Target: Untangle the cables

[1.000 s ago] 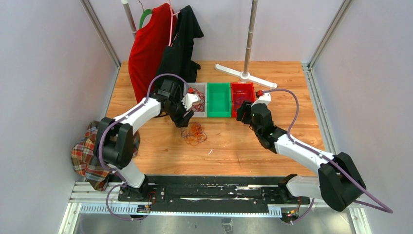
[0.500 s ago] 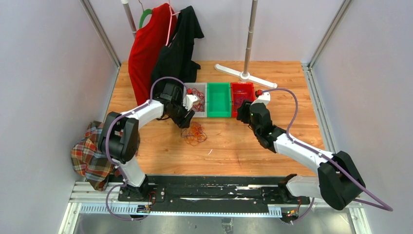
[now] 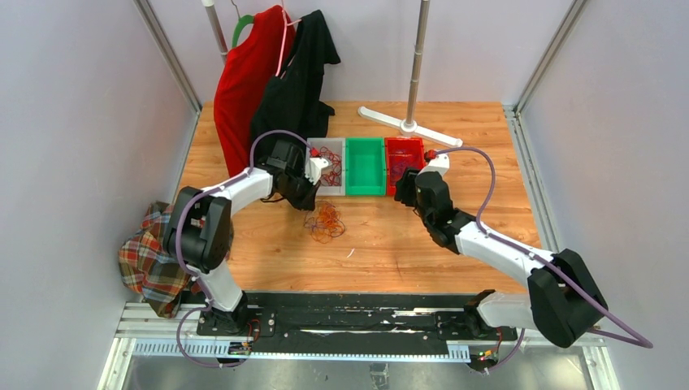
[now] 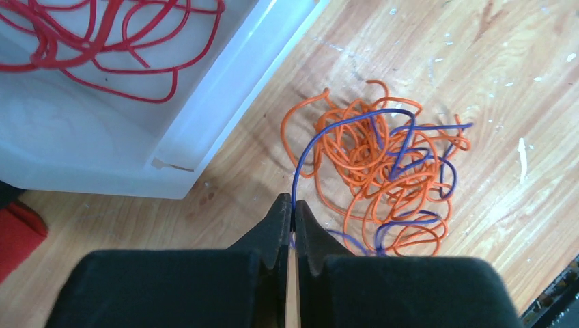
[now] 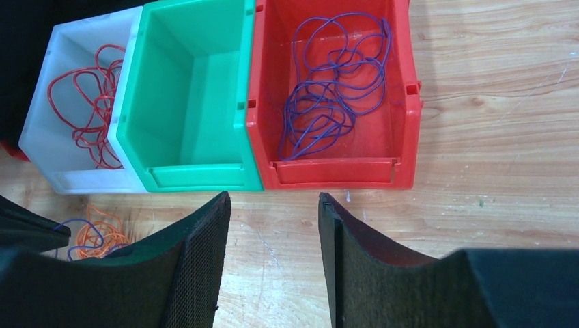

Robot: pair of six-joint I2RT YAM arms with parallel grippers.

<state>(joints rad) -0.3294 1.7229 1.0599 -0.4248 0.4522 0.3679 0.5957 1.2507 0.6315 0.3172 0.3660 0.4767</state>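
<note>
In the top view, the left end effector (image 3: 309,193) hung low just in front of the white bin (image 3: 313,146). It was beside a tangle of cables (image 3: 327,221) lying on the worktop (image 3: 406,244). The right end effector (image 3: 404,188) was at the front of the red bin (image 3: 420,154), with the green bin (image 3: 365,145) between the two bins. How far either one was open could not be told from here.

The left wrist view showed the left end effector (image 4: 292,208) pressed together, pinching a purple cable (image 4: 403,147) between its tips. That cable ran up and threaded through the orange cable (image 4: 355,171) heaped on the wood. Red cable (image 4: 102,48) lay inside the white bin (image 4: 225,82), apart from the heap.

The right wrist view showed the right end effector (image 5: 273,205) spread wide, holding nothing and touching nothing, above bare wood before the red bin (image 5: 403,102). More purple cable (image 5: 334,89) was coiled in that bin. The green bin (image 5: 198,96) showed no cable. The tangle (image 5: 102,236) sat at the lower left.
</note>
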